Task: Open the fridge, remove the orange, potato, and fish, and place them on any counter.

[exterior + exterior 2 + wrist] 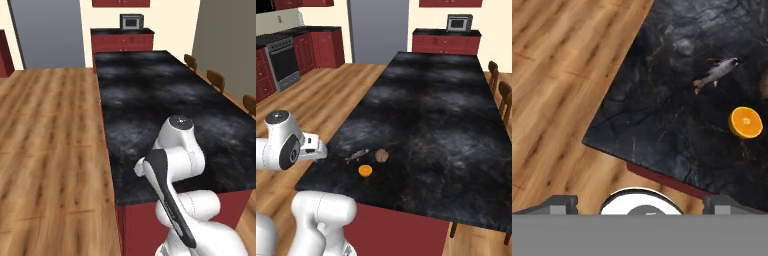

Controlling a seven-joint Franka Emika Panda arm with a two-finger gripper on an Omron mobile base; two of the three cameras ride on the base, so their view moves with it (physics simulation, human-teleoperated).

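Hovering off the table's (456, 110) near corner, fingers (639, 206) set wide apart, holding nothing. Fish (356, 154), then orange (365, 170) (cut face up), then potato (382, 155) lie close together on the table.

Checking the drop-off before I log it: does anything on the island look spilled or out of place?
Nothing stands out. The fish, potato and orange lie close together on the counter, near its corner, none over the edge.

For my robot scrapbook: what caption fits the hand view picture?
Fish and orange rest on the black counter, open jaws hovering above.
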